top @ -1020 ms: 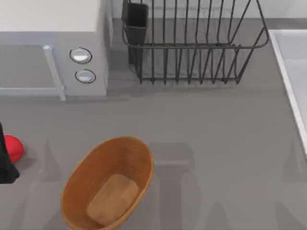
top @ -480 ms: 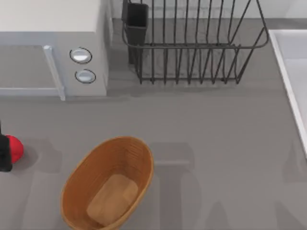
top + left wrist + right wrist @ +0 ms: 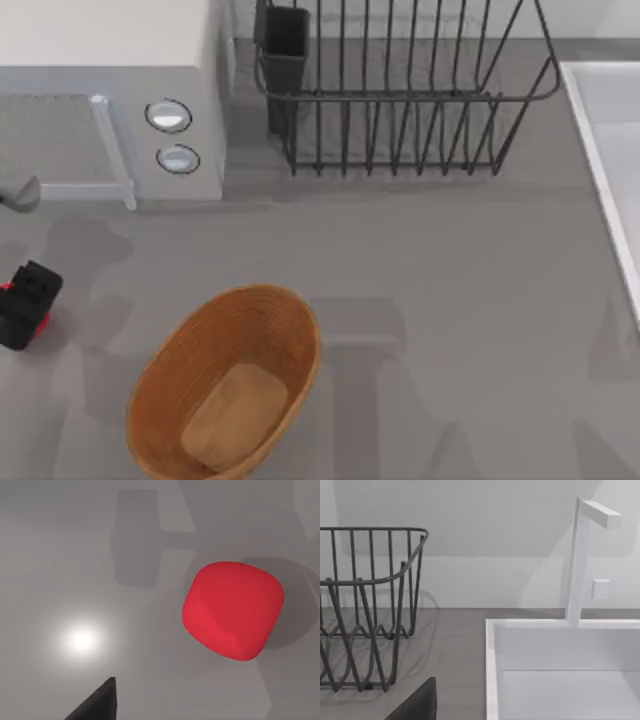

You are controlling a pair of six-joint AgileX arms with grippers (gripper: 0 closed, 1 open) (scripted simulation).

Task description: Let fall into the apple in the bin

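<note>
Bin [image 3: 160, 400] apparently empty; apple [image 3: 232, 609] outside.

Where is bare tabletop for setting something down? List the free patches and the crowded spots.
Free: the broad stretch between the dish rack, the sink and the bin. Crowded: the left edge, where the left gripper covers the apple.

The apple [image 3: 232, 610] looks smooth and evenly matt red, almost waxy. The bin [image 3: 226, 382] is woven wicker, ribbed orange-brown on its wall, with a flatter, paler tan bottom like plain wood. The dish rack [image 3: 400, 95] is thin dark wire with a slight sheen. The surface [image 3: 450, 300] is plain matt grey, showing one soft bright glare spot.
</note>
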